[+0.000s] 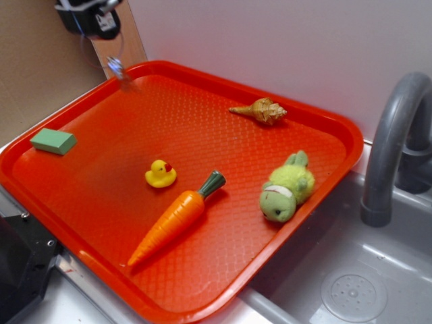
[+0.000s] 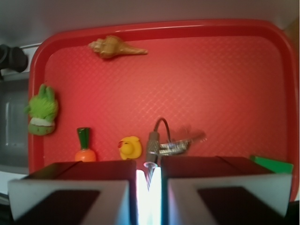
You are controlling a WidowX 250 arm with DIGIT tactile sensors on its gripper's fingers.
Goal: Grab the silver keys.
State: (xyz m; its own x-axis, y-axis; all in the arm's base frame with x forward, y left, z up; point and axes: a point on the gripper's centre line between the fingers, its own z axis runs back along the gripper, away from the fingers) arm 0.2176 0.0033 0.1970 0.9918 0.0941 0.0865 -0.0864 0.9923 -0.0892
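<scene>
Silver keys [image 2: 165,146] in end effector [image 2: 148,177] (aloft)

We see a red plastic tray [image 1: 324,128] with a fine diamond-embossed pattern. On it: a yellow rubber duck [image 1: 160,173], an orange toy carrot [image 1: 172,219] with a dark green top, a lime-green plush frog [image 1: 287,187], a tan spiral seashell [image 1: 261,111], and a pale green rectangular block [image 1: 53,141]. The silver-grey metal keys [image 2: 171,145] gleam.

Grey counter [image 1: 61,307] carries red tray [image 1: 317,115] beside sink [image 1: 378,270].
</scene>
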